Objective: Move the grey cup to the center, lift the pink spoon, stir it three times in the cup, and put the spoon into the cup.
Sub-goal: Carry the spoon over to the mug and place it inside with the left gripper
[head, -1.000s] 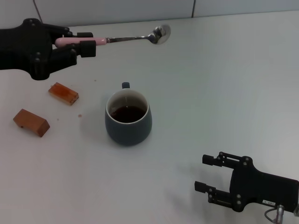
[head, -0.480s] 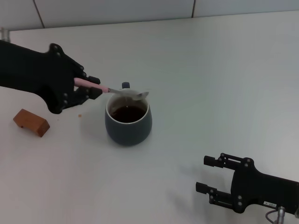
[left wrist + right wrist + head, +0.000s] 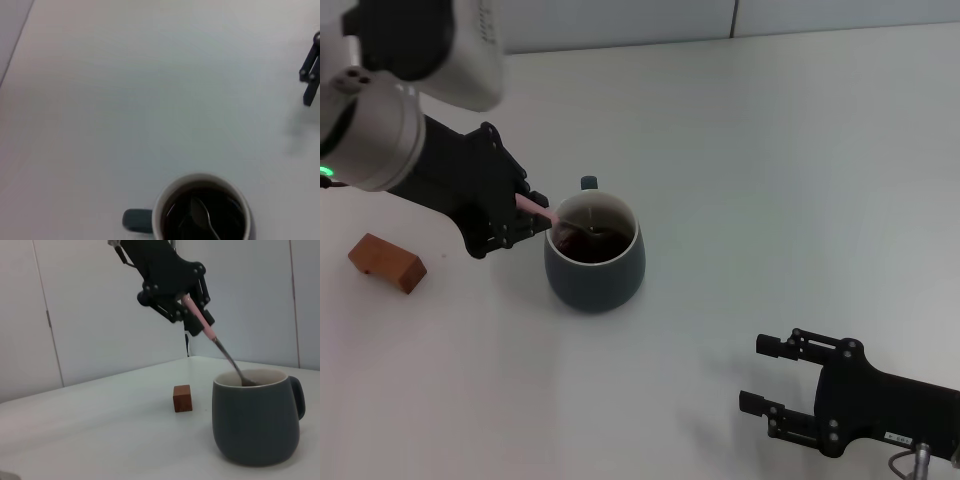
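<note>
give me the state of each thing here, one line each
grey cup: upright on the table, dark liquid inside, handle facing away from the robot
pink spoon: tilted, bowl dipped in the cup's liquid, handle gripped
left gripper: shut on the pink spoon, beside the cup's rim
right gripper: open, parked low near the table's front, holding nothing
orange-brown block: lying flat on the table, untouched

orange-brown block (image 3: pixel 387 262) on white table (image 3: pixel 800 180)

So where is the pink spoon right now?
The left gripper holds the pink spoon tilted, bowl dipped in the grey cup at table centre.
</note>
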Available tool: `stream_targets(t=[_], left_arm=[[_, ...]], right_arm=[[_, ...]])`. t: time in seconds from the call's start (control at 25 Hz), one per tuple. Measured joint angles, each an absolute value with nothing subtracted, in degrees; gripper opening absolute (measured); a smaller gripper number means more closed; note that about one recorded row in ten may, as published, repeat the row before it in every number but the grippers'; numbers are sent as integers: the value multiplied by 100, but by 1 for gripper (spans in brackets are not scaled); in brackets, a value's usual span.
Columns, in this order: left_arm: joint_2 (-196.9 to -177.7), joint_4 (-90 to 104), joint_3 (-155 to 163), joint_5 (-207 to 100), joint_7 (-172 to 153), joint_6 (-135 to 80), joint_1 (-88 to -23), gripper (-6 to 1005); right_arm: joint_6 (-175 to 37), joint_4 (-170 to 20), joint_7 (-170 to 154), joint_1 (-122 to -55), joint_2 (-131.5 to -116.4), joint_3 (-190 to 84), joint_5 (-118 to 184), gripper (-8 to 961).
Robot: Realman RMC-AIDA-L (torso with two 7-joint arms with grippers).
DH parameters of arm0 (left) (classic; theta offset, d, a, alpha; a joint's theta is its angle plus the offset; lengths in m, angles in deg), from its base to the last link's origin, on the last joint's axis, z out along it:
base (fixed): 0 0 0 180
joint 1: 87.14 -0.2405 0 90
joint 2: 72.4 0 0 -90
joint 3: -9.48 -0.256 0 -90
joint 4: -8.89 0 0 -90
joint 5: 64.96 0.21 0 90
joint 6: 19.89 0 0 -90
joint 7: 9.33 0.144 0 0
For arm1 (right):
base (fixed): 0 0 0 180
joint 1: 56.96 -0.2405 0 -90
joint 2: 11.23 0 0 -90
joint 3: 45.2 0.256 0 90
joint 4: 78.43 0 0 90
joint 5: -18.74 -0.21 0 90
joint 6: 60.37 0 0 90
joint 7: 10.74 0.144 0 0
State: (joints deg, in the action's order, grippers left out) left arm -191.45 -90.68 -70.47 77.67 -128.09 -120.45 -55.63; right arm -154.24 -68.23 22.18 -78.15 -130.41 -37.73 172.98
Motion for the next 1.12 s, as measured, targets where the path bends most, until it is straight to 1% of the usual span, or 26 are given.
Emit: stream_targets(t=[0.32, 1.12], left_arm=[[-19149, -8958, -7496, 8180, -13043, -11941, -5414, 143], [-19148, -8981, -8136, 8347, -13239, -11799, -5318, 147]], right_arm=[[-15433, -6848, 2215, -7789, -13041, -3773, 17298, 676], [-15423, -6912, 2188, -7690, -13041, -3789, 17299, 676]])
